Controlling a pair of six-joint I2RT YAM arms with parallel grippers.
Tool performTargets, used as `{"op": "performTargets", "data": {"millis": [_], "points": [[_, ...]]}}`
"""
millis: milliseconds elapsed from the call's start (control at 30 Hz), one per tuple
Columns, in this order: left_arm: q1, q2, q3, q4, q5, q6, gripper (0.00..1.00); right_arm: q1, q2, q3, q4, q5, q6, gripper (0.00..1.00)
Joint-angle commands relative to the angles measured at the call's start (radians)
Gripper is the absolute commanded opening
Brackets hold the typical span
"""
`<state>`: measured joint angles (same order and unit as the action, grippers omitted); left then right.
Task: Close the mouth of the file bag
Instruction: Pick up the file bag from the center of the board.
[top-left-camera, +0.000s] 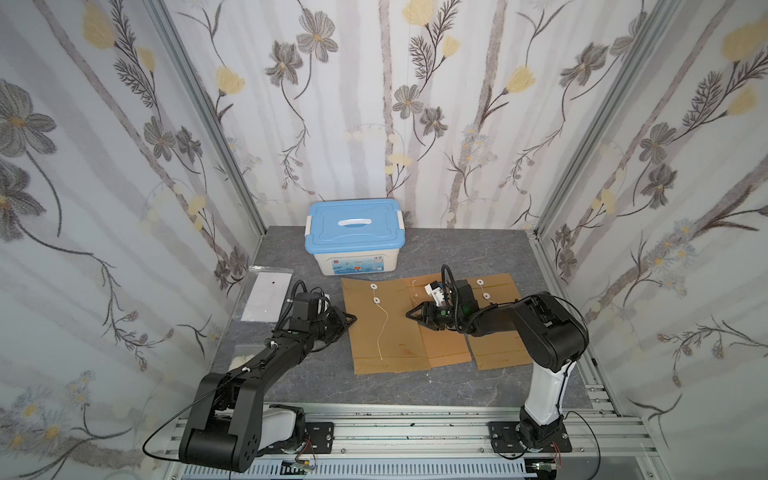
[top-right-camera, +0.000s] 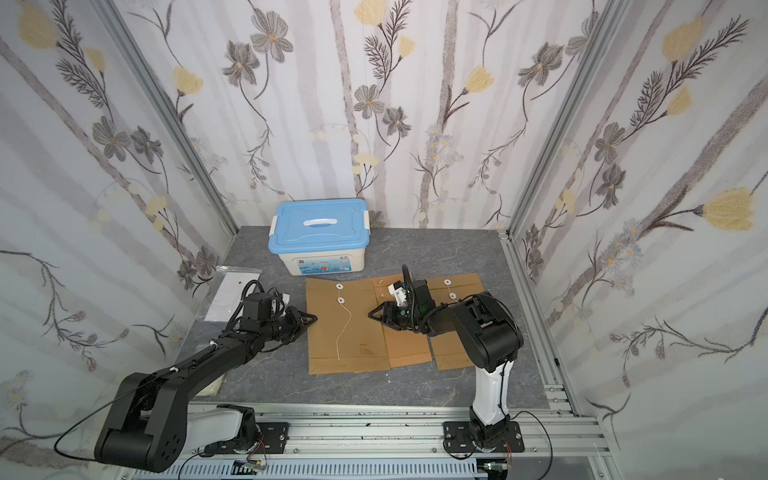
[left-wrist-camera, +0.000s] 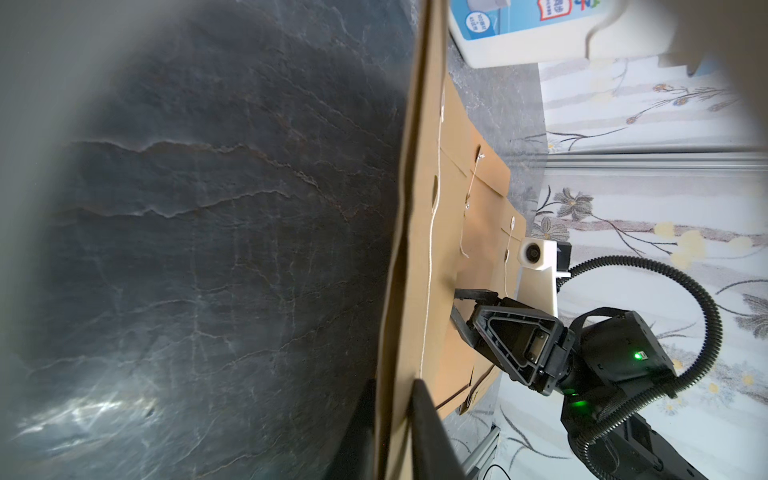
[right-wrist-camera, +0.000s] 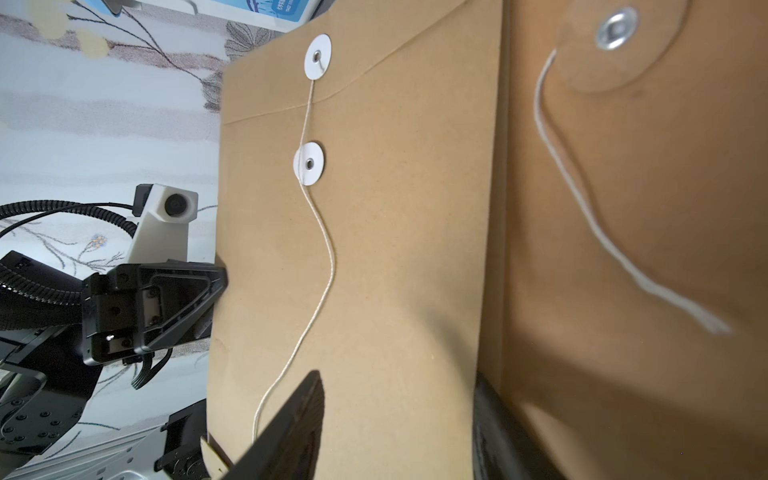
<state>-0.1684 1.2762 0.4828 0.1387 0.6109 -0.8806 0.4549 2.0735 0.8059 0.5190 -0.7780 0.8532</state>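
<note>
The brown file bag (top-left-camera: 386, 328) (top-right-camera: 345, 332) lies on the grey table with its left edge raised, leftmost of three. Its flap is folded down, with two white discs (top-left-camera: 373, 286) and a loose white string (top-left-camera: 384, 328) trailing toward the front. My left gripper (top-left-camera: 353, 319) (top-right-camera: 314, 318) is closing on the bag's left edge; in the left wrist view the paper edge (left-wrist-camera: 415, 249) sits between the fingers of the gripper (left-wrist-camera: 395, 415). My right gripper (top-left-camera: 409, 314) (top-right-camera: 371, 314) stands open over the bag's right side. In the right wrist view that gripper (right-wrist-camera: 399, 415) spans bare paper (right-wrist-camera: 395, 249) beside the string (right-wrist-camera: 322, 291).
Two more brown file bags (top-left-camera: 446, 349) (top-left-camera: 498, 345) overlap to the right, under my right arm. A white box with a blue lid (top-left-camera: 354, 232) stands behind. Clear plastic bags (top-left-camera: 268, 297) (top-left-camera: 241, 357) lie at the left edge.
</note>
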Motion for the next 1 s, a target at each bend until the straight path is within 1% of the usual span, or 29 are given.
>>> {"op": "performTargets", "data": {"millis": [0, 33, 67, 100, 133, 167, 200, 267, 300, 367, 433, 467, 600, 767, 833, 933, 967], "points": [[0.0, 0.026, 0.022, -0.001, 0.024, 0.029, 0.05, 0.012, -0.019, 0.016, -0.022, 0.006, -0.024, 0.56], [0.0, 0.035, 0.034, -0.022, 0.025, 0.051, 0.01, 0.016, -0.022, 0.019, -0.03, 0.006, -0.026, 0.56], [0.0, 0.042, 0.047, -0.041, 0.029, 0.071, 0.01, 0.018, -0.026, 0.023, -0.034, 0.005, -0.028, 0.56], [0.0, 0.047, 0.059, -0.066, 0.03, 0.088, 0.07, 0.019, -0.029, 0.025, -0.036, 0.004, -0.029, 0.56], [-0.002, 0.051, 0.07, -0.078, 0.029, 0.103, 0.17, 0.022, -0.033, 0.026, -0.043, 0.004, -0.03, 0.56], [-0.002, 0.054, 0.078, -0.084, 0.032, 0.111, 0.22, 0.024, -0.035, 0.032, -0.055, 0.003, -0.035, 0.56], [-0.003, 0.056, 0.084, -0.089, 0.029, 0.113, 0.24, 0.026, -0.038, 0.033, -0.061, 0.002, -0.036, 0.56], [-0.003, 0.062, 0.09, -0.084, 0.03, 0.113, 0.33, 0.03, -0.045, 0.035, -0.065, -0.001, -0.036, 0.56], [-0.003, 0.067, 0.092, -0.086, 0.032, 0.114, 0.35, 0.031, -0.049, 0.035, -0.067, -0.001, -0.036, 0.56], [-0.003, 0.071, 0.097, -0.084, 0.04, 0.12, 0.23, 0.032, -0.063, 0.032, -0.072, -0.001, -0.036, 0.56], [-0.003, 0.067, 0.103, -0.095, 0.036, 0.129, 0.07, 0.031, -0.079, 0.03, -0.08, 0.003, -0.037, 0.56], [-0.003, 0.065, 0.108, -0.1, 0.04, 0.135, 0.02, 0.031, -0.09, 0.032, -0.089, 0.005, -0.041, 0.56], [-0.005, 0.027, 0.121, -0.066, 0.075, 0.144, 0.0, 0.029, -0.16, 0.037, -0.162, 0.041, -0.085, 0.57], [-0.023, -0.079, 0.149, -0.004, 0.115, 0.147, 0.0, 0.014, -0.261, 0.039, -0.267, 0.129, -0.16, 0.6], [-0.026, -0.109, 0.158, 0.046, 0.144, 0.135, 0.0, 0.0, -0.296, 0.038, -0.28, 0.152, -0.174, 0.61], [-0.026, -0.118, 0.144, 0.169, 0.174, 0.088, 0.0, -0.036, -0.345, 0.036, -0.288, 0.168, -0.179, 0.63], [-0.026, -0.114, 0.138, 0.233, 0.192, 0.063, 0.0, -0.052, -0.362, 0.041, -0.288, 0.16, -0.182, 0.64]]}}
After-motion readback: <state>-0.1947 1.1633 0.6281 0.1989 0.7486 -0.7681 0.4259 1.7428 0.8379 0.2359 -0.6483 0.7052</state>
